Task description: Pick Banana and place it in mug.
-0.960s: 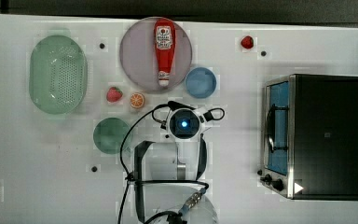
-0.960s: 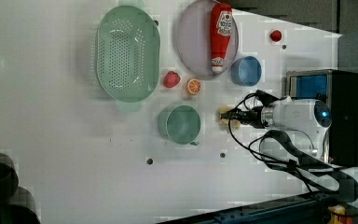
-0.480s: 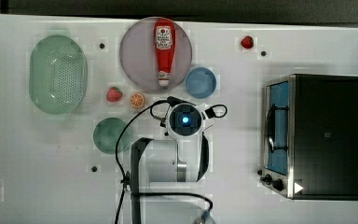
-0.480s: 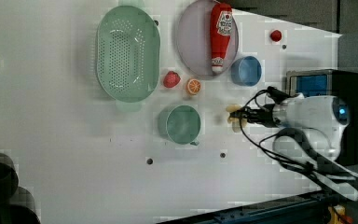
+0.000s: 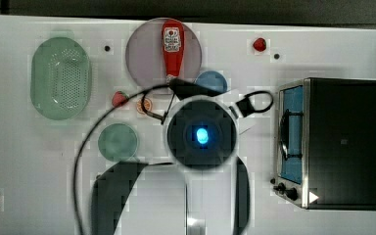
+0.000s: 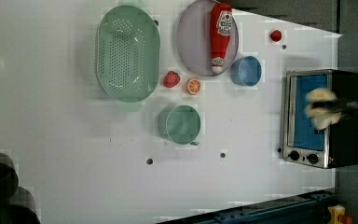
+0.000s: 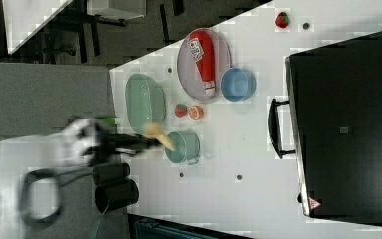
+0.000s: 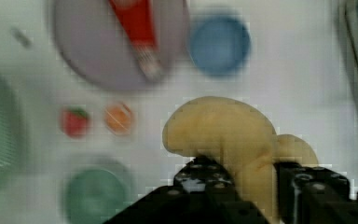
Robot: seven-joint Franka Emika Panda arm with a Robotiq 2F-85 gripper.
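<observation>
Pale yellow banana (image 8: 233, 135) clamped in end effector (image 8: 249, 182) — above table (image 6: 74, 154), mug (image 6: 182, 124) apart

A: What's the arm holding in the right view?
B: A pale banana (image 7: 159, 135), pinched at the gripper (image 7: 146, 142) tip, just beside the green mug's (image 7: 183, 147) rim on the right view's left.
A: Touching the mug?
B: Hard to say; it's blurred.
A: Anything nearby?
B: An orange slice (image 7: 196, 112) and a strawberry (image 7: 180, 110) above the mug, near the blue cup (image 7: 238, 84).
</observation>
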